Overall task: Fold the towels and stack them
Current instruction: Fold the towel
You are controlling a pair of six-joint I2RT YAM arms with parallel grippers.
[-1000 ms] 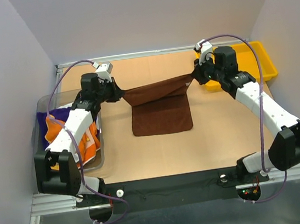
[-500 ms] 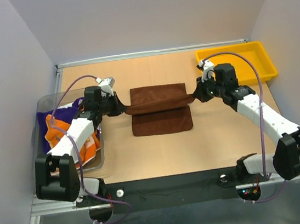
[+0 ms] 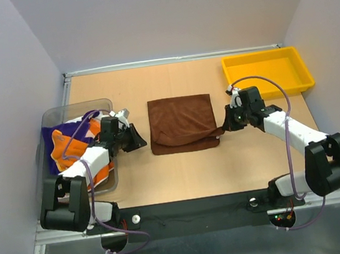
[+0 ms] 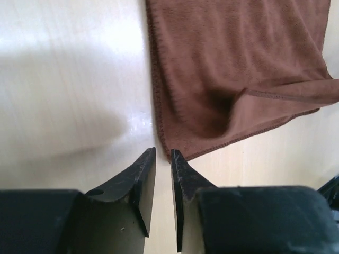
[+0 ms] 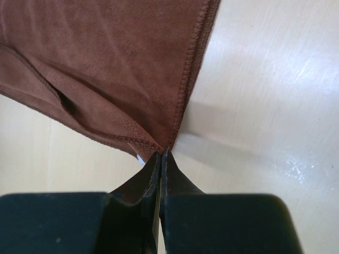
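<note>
Brown cloth lies folded in the middle of the table [image 3: 163, 171]: the dark brown towel [image 3: 181, 122] sits flat with its upper layer doubled over the lower, the near edge a little loose and puckered. Its near right corner is pinched in the right hand [image 3: 227, 121], whose fingers [image 5: 172, 182] are pressed together on the hem and hold that corner slightly off the wood. The left hand [image 3: 139, 137] sits just beside the towel's near left corner, its fingers [image 4: 143, 177] parted by a narrow gap with nothing between them; the cloth's edge lies just ahead of the tips, not touching. Further left, a clear plastic bin [image 3: 50, 118] holds the other towels in a heap: an orange towel [image 3: 67, 154] and a purple towel [image 3: 51, 135] show, partly under the left arm. A yellow tray [image 3: 301, 75] stands at the far right of the table, well apart from the brown towel.
</note>
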